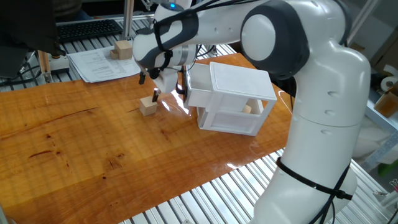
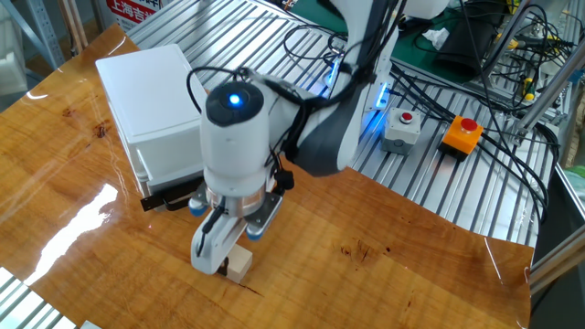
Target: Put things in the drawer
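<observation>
A cube [image 1: 147, 106] lies flat on the bench [image 1: 74, 143], just left of the drawer [image 1: 198, 84] front in the view from beside the arm. It has no long axis; in that view its edges sit slightly skewed to the bench edge. The pincer [image 1: 149, 86] hangs over it, spread, with one dark fingertip [image 1: 155, 95] at the cube's far right corner and the other up to the left, clear of the cube. Whether any finger touches the wood cannot be told here.

The view facing the arm shows the same cube [image 2: 239, 265] half hidden behind the gripper's white body [image 2: 208, 251], which hangs above it; one finger is lost behind the wrist.

The drawer stands pulled out from the top of the cabinet [image 1: 231, 106], its handle [image 2: 164, 196] toward the cube. Only the view from beside the arm looks into the cabinet's open lower bay, where a second cube [image 1: 247, 109] rests near the right wall. That view alone also shows a third cube [image 1: 123, 50] sitting on papers [image 1: 99, 62] at the far left, well apart from the rest, with a keyboard [image 1: 87, 28] beyond.

The facing view alone shows a grey button box [image 2: 401, 131] and an orange one [image 2: 462, 134] on the metal rails to the far right.
</observation>
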`<state>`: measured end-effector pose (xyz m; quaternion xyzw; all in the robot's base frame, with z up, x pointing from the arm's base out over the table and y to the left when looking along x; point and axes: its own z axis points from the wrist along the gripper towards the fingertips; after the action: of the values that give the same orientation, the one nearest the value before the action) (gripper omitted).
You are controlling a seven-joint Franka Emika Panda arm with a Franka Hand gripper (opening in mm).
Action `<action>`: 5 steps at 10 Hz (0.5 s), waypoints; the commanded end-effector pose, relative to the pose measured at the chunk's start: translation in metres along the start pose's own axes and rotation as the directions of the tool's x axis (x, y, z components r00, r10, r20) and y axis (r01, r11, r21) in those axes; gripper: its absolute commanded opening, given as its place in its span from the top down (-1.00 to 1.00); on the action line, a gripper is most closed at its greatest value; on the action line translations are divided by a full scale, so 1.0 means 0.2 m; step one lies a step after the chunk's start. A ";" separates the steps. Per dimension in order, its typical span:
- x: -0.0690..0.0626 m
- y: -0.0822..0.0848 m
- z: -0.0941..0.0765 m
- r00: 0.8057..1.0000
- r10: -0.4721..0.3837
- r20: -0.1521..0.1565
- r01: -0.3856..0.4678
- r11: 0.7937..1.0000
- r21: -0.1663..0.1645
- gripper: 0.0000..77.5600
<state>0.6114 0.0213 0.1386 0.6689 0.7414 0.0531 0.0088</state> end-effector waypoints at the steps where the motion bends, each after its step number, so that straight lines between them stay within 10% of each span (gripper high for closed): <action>1: 0.01 0.00 0.04 1.000 -0.009 0.012 0.009 1.000 -0.005 -1.00; 5: 0.01 -0.03 0.12 0.999 -0.019 0.047 0.019 1.000 -0.001 -1.00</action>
<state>0.6104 0.0246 0.1210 0.6658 0.7446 0.0426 0.0210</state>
